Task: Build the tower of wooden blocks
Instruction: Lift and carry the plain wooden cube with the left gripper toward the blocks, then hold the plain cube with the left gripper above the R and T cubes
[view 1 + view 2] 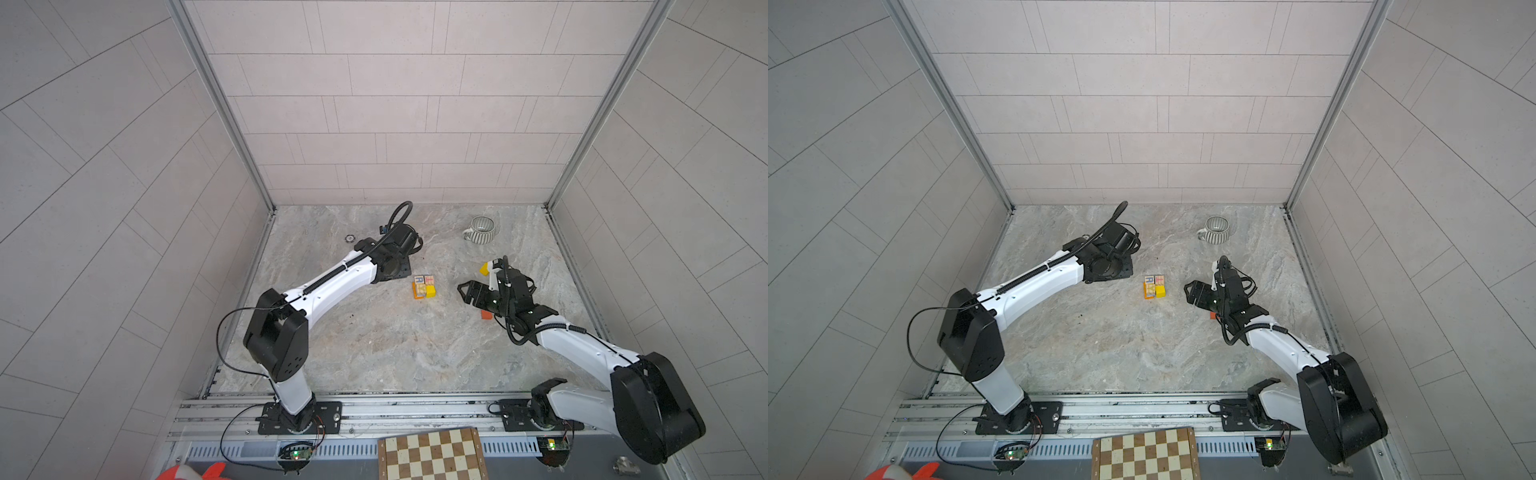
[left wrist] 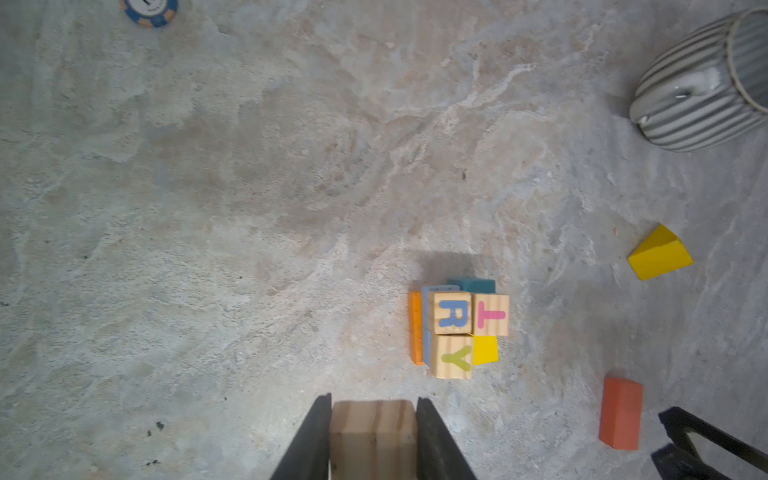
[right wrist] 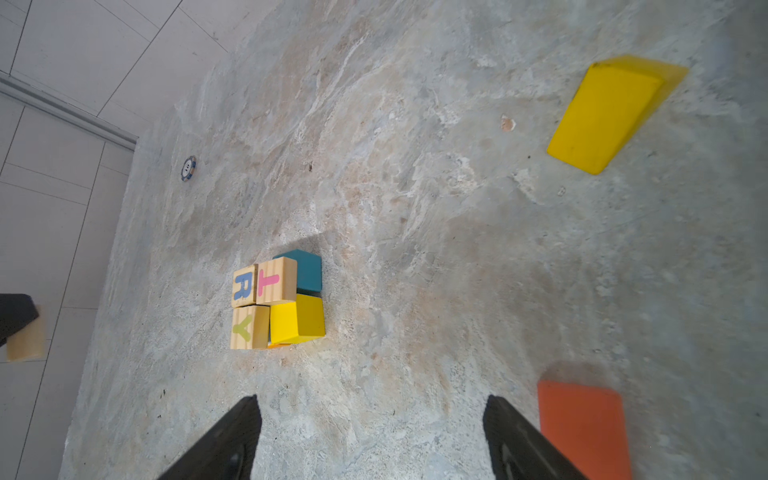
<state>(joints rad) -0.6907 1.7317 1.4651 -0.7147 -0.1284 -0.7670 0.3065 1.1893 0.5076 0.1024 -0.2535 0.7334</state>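
In both top views the tower (image 1: 424, 287) (image 1: 1154, 286) stands mid-table between the arms. Left wrist view: the left gripper (image 2: 373, 401) clamps a plain wood cube (image 2: 374, 432) left of the tower. Right wrist view: the right gripper (image 3: 372, 401) gapes wide, empty, beside an orange block (image 3: 582, 428).

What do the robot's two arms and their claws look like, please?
Both the left arm and right arm have glossy white link shells, bulky black joint housings and black corrugated cables. The left claw and right claw have flat, tapering matte-black fingers.
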